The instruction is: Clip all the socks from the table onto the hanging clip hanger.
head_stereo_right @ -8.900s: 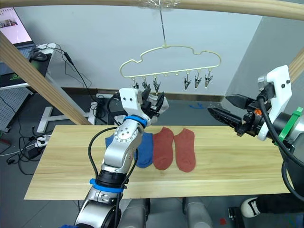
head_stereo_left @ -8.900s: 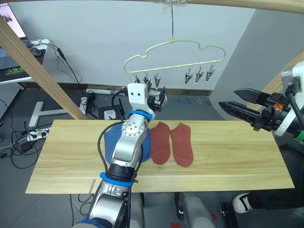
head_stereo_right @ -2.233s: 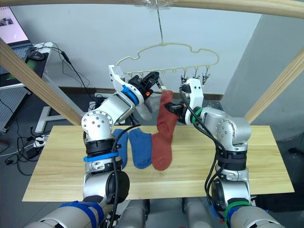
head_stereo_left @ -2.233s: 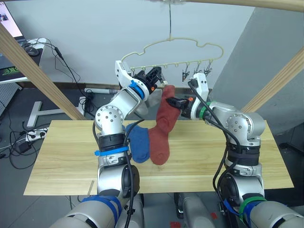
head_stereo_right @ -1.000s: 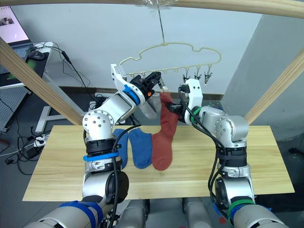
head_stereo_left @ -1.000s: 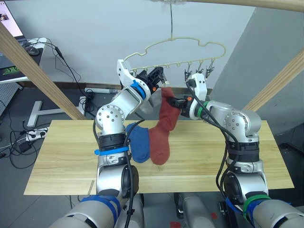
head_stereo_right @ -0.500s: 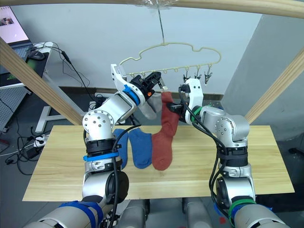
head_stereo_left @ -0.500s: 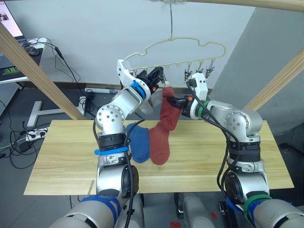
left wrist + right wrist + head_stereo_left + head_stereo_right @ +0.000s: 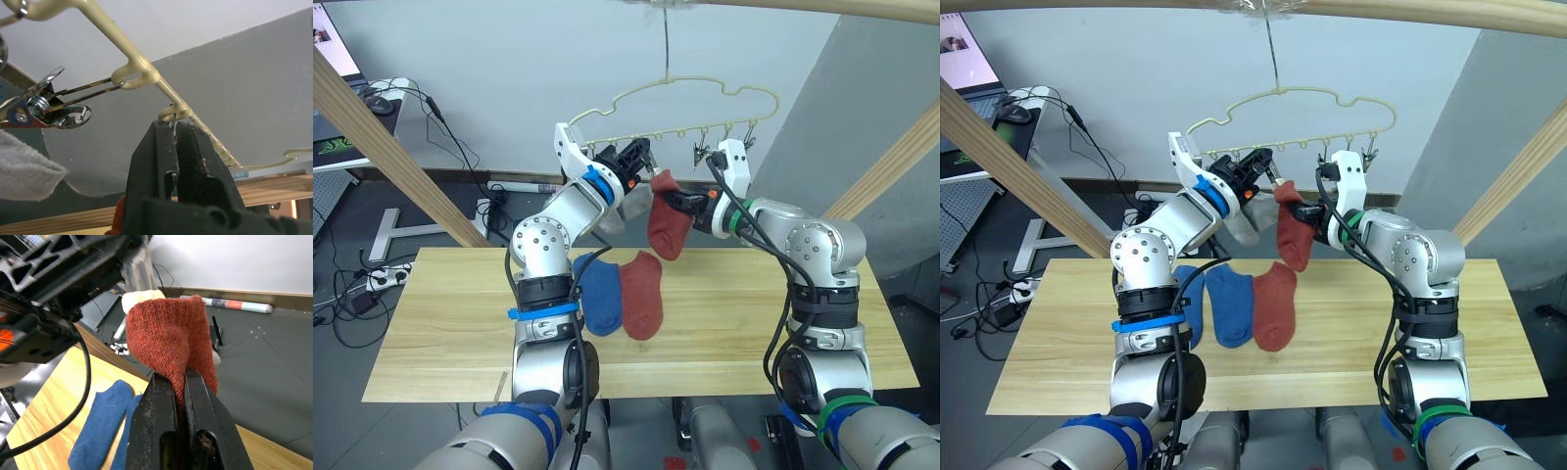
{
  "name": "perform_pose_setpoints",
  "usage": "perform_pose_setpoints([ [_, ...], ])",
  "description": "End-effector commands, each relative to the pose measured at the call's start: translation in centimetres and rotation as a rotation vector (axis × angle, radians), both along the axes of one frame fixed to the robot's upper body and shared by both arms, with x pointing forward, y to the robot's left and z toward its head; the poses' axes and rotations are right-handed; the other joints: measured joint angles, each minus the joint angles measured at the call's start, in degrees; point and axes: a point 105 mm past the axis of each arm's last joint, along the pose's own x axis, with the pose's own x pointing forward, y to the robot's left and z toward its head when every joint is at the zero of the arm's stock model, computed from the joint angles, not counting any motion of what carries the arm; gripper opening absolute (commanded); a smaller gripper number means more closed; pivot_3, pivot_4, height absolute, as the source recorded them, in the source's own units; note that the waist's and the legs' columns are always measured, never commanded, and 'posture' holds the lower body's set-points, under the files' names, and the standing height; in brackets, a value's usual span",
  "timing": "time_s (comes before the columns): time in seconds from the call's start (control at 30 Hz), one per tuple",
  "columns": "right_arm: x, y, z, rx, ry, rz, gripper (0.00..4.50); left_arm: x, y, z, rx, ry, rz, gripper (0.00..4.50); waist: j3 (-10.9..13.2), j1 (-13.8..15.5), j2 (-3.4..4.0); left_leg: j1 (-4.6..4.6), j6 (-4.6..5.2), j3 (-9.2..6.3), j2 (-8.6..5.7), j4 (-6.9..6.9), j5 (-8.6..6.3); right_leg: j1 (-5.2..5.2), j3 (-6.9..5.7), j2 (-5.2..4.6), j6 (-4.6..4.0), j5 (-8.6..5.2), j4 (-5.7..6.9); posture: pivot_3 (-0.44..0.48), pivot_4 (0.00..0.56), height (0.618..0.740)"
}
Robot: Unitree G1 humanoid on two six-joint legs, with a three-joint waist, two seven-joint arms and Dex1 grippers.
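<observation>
My right gripper (image 9: 664,200) is shut on the cuff of a rust-red sock (image 9: 669,227), which hangs free above the table (image 9: 440,313), just under the clip hanger (image 9: 690,83). In the right wrist view the fingers (image 9: 164,401) pinch the red fabric (image 9: 171,340). My left gripper (image 9: 642,160) is up at the hanger's row of clips, shut on a clip's thin wire (image 9: 173,128). A light grey sock (image 9: 1246,230) hangs clipped behind the left arm. A second rust-red sock (image 9: 642,294) and a blue sock (image 9: 599,297) lie flat on the table; another blue sock (image 9: 1187,294) is partly hidden by the left arm.
Bare clips (image 9: 724,149) hang on the hanger's right half. Round wooden poles slant at the left (image 9: 391,147) and right (image 9: 891,166), with a beam across the top (image 9: 803,8). A desk with cables (image 9: 342,127) stands far left. The table's right half is bare wood.
My right gripper has moved inward and lifted the rust-red sock off the table, so its cuff is now near the clips. The left gripper has stayed at the clips.
</observation>
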Motion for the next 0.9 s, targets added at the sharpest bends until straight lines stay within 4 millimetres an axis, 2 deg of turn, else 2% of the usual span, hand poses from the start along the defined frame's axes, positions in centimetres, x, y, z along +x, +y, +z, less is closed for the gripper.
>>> perform_pose_setpoints([
  [0.03, -0.3, 0.5, 2.1, 0.026, -0.072, 0.016, 0.02, -0.4, -0.5, 1.1, 0.000, -0.046, -0.017, 0.15, 0.00, 0.00, 0.00, 0.00, 0.00, 0.00, 0.00, 0.00, 0.00, 0.00, 0.00, 0.00, 0.00, 0.00, 0.00, -0.020, 0.209, 0.740],
  [0.4, 0.7, 1.5, 2.4, 0.030, -0.083, 0.022, 0.02, -0.4, -0.6, 1.1, 0.000, -0.048, -0.015, 0.15, 0.00, -0.01, 0.00, 0.00, 0.00, 0.00, 0.00, 0.00, 0.00, 0.00, 0.00, 0.00, 0.00, 0.00, 0.00, -0.019, 0.210, 0.740],
  [0.83, 1.3, 1.5, 2.8, 0.032, -0.097, 0.016, 0.02, -0.4, -0.7, 1.2, -0.001, -0.054, -0.020, 0.15, 0.00, -0.01, 0.00, 0.00, 0.00, 0.00, 0.00, 0.00, 0.00, -0.01, -0.01, 0.00, 0.00, 0.00, 0.00, -0.018, 0.209, 0.740],
  [0.9, 1.2, 1.5, 2.9, 0.034, -0.098, 0.017, 0.00, -0.4, -0.7, 1.2, -0.005, -0.055, -0.023, 0.72, 0.00, -0.01, 0.00, 0.00, 0.00, 0.00, 0.00, 0.00, 0.00, -0.01, -0.01, 0.00, 0.00, 0.00, 0.00, -0.018, 0.208, 0.740],
])
